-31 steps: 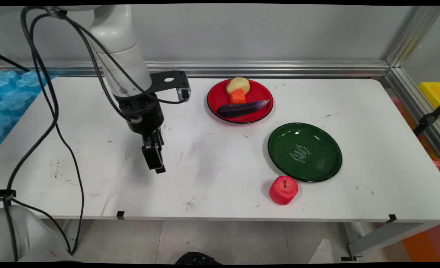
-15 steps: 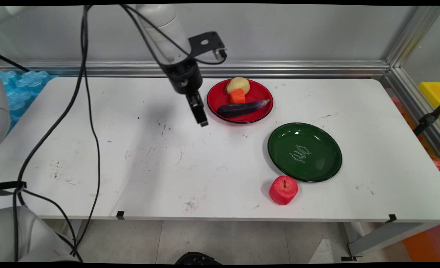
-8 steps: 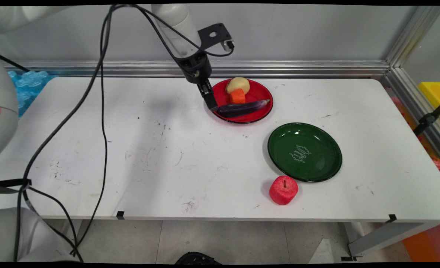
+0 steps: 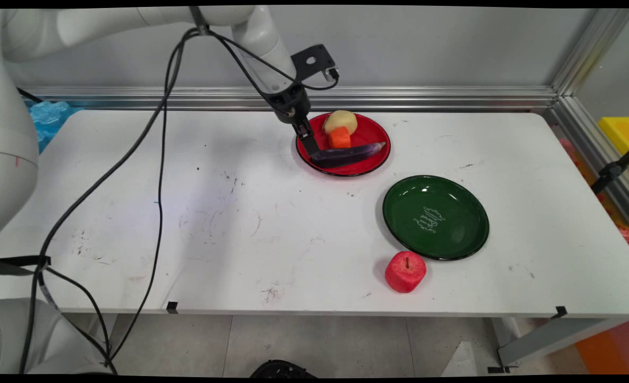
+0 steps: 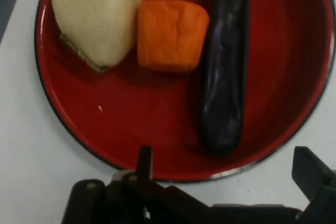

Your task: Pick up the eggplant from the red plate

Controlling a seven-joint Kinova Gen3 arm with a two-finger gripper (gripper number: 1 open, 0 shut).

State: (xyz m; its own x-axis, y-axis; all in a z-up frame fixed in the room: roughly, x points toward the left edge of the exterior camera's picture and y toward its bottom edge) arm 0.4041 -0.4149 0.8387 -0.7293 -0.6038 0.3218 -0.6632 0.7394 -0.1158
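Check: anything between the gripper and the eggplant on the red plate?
Nothing visible. The open gripper sits at the red plate's rim, the eggplant's end right ahead; the orange piece lies alongside it, not between.

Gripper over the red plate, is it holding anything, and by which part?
Nothing is held. The gripper hangs open over the red plate's edge, near the eggplant's end.

The red plate (image 4: pixel 370 167) near the table's (image 4: pixel 133 159) far edge is crowded by the potato (image 4: pixel 341 121), carrot chunk (image 4: pixel 340 138) and eggplant (image 4: pixel 349 154). The table's left half offers open passage. Toward the near right, the green plate (image 4: pixel 435 218) and apple (image 4: pixel 405 272) stand in the way.
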